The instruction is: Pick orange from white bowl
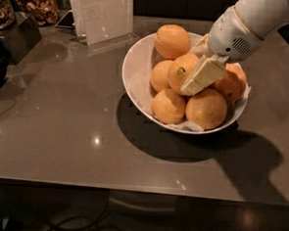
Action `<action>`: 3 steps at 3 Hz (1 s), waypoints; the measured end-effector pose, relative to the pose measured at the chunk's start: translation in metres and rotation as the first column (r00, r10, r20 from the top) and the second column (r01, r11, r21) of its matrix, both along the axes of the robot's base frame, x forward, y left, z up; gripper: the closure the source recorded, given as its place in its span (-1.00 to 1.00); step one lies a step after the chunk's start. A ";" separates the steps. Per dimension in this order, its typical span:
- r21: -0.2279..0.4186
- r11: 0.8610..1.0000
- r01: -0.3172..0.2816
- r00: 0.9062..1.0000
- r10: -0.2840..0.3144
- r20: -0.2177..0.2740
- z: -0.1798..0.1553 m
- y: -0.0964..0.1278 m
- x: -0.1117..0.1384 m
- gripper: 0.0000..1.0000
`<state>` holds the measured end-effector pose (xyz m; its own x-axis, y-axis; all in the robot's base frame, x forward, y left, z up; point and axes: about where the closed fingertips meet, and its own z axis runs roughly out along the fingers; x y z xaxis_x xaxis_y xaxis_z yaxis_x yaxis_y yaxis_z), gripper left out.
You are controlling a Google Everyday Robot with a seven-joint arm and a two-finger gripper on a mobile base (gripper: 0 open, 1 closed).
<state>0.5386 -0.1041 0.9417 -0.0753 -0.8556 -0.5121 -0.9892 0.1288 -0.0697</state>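
The white bowl [137,73] stands on the grey table, right of centre, with several oranges in it. The orange [179,70], with a dark greenish stem scar, rests on top of the pile in the middle. My gripper [192,72] reaches in from the upper right and is shut on this orange. Its near cream finger [203,74] lies across the fruit's right front. The far finger is mostly hidden behind the fruit.
Other oranges surround it: one at the back [172,40], one at the left, two at the front [168,105] [206,109] and one at the right [230,83]. A clear sign holder [99,14] stands behind the bowl at the left. Dark containers [12,26] stand at the far left.
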 end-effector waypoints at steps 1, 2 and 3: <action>-0.002 1.000 0.002 1.000 -0.002 -0.004 -0.003 0.001 0.002 0.20; -0.005 1.000 0.005 1.000 -0.005 -0.010 -0.004 0.002 0.004 0.00; -0.006 1.000 0.007 1.000 -0.008 -0.016 -0.004 0.002 0.006 -0.34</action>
